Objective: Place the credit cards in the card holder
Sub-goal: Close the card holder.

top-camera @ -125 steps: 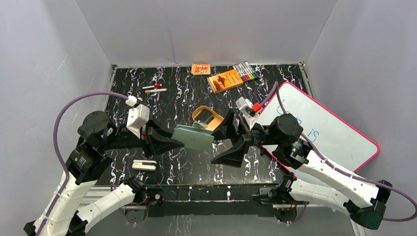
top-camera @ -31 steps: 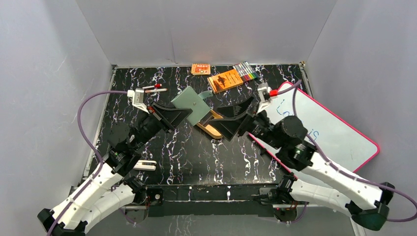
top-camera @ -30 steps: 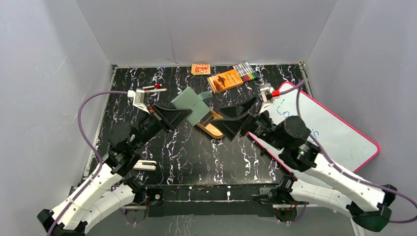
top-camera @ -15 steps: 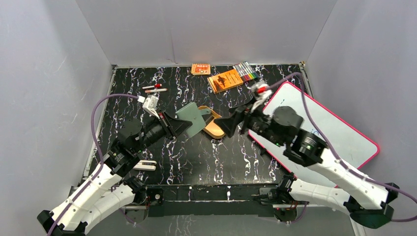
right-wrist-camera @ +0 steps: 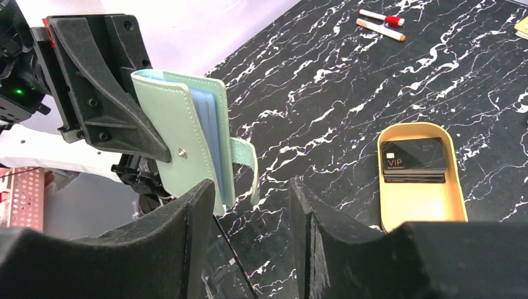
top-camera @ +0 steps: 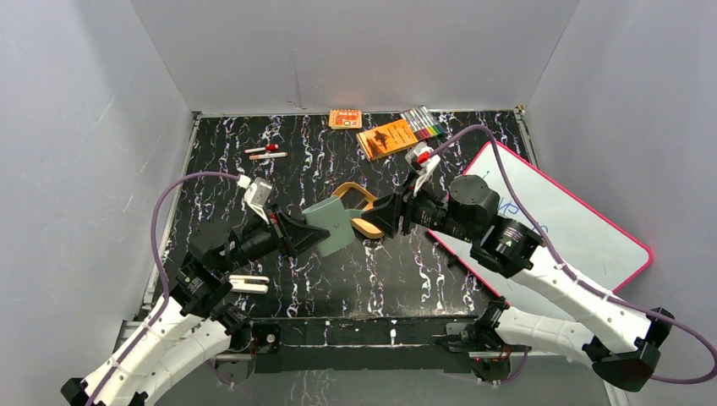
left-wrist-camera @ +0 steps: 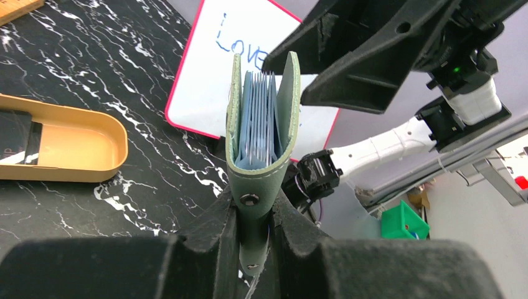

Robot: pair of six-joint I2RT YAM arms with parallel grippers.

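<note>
My left gripper [top-camera: 314,234] is shut on the spine of the sage-green card holder [top-camera: 331,227] and holds it above the table, edge-on. In the left wrist view the holder [left-wrist-camera: 261,124] stands slightly open, with pale blue pockets showing between its covers, clamped in the gripper [left-wrist-camera: 255,205]. My right gripper [top-camera: 382,220] is open and empty, just right of the holder and over the tan tray [top-camera: 359,193]. In the right wrist view the gripper [right-wrist-camera: 250,187] faces the holder [right-wrist-camera: 180,143] and its loose snap tab. Dark credit cards [right-wrist-camera: 414,159] lie stacked in the tray [right-wrist-camera: 423,202].
A pink-edged whiteboard [top-camera: 566,224] lies at the right. An orange booklet [top-camera: 387,138], markers [top-camera: 423,125] and a small orange box [top-camera: 345,118] sit at the back. Two pens [top-camera: 266,152] lie back left. A white clip-like piece [top-camera: 248,283] lies front left.
My left gripper has drawn the card holder lower. My right gripper has moved toward the back and down, to just beside the holder.
</note>
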